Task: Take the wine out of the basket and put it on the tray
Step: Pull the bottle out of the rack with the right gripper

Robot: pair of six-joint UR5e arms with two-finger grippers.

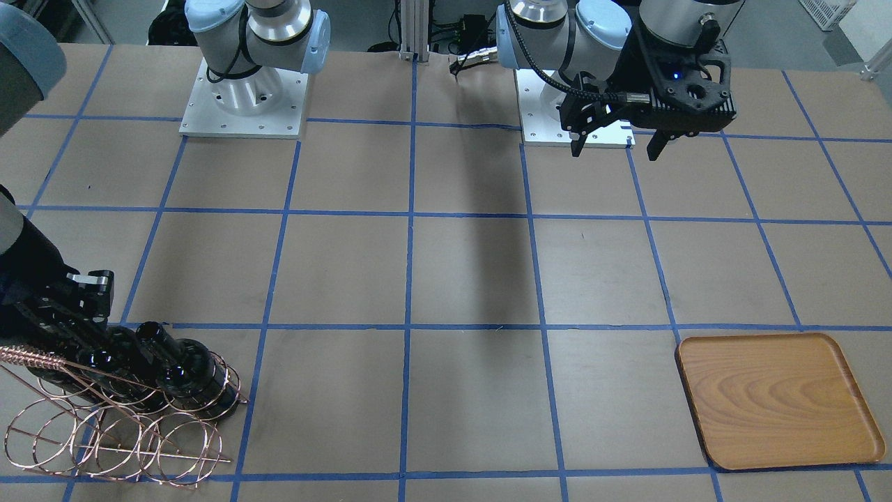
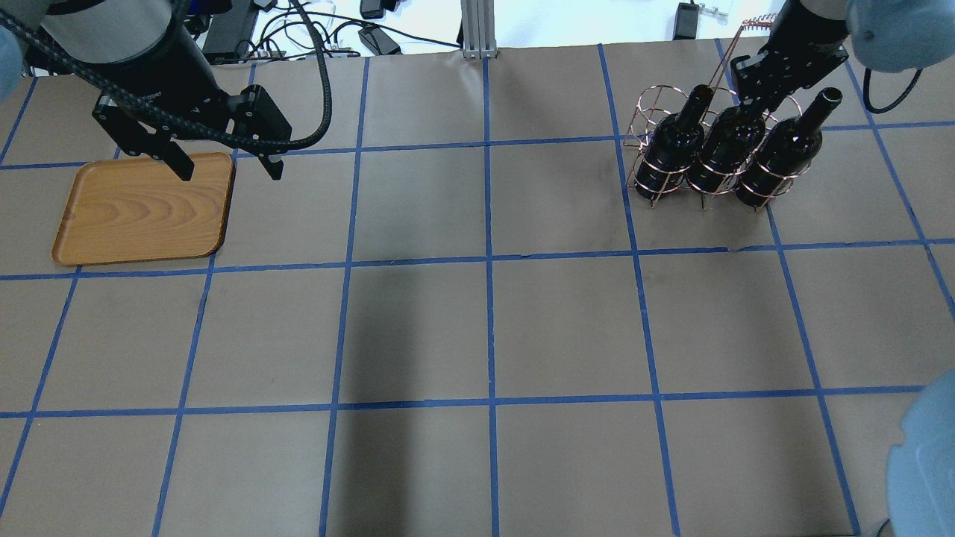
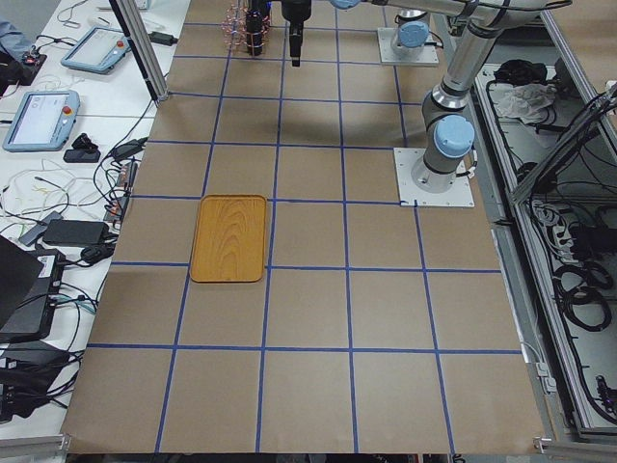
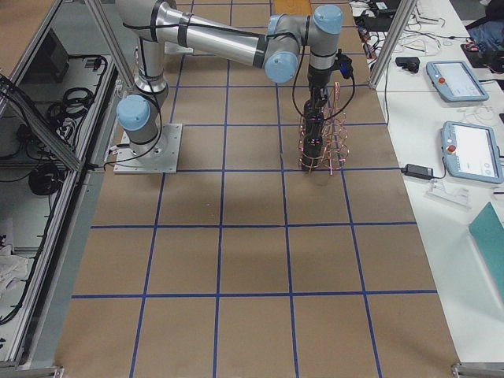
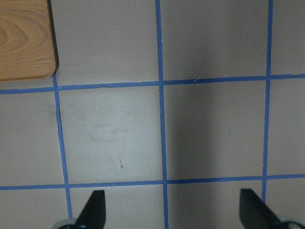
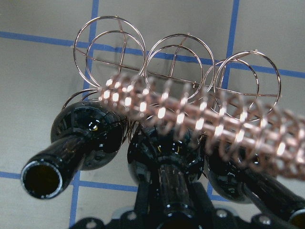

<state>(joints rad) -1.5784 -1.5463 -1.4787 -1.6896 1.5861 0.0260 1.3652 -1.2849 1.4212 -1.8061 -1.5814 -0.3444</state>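
Brown-papered table [image 2: 485, 328], blue grid. My right gripper [image 2: 752, 95] straddles the neck of the middle glossy near-black wine bottle [image 2: 727, 153], upright in the copper wire basket [image 2: 647, 104]. Necks and shoulders clear its rings. The gripper's pinching the neck. My left gripper [image 2: 230, 171] hangs spread near the light wooden tray [image 2: 142, 212], probably parked clear.

No txt, labels, brands or nos. legible in any view.
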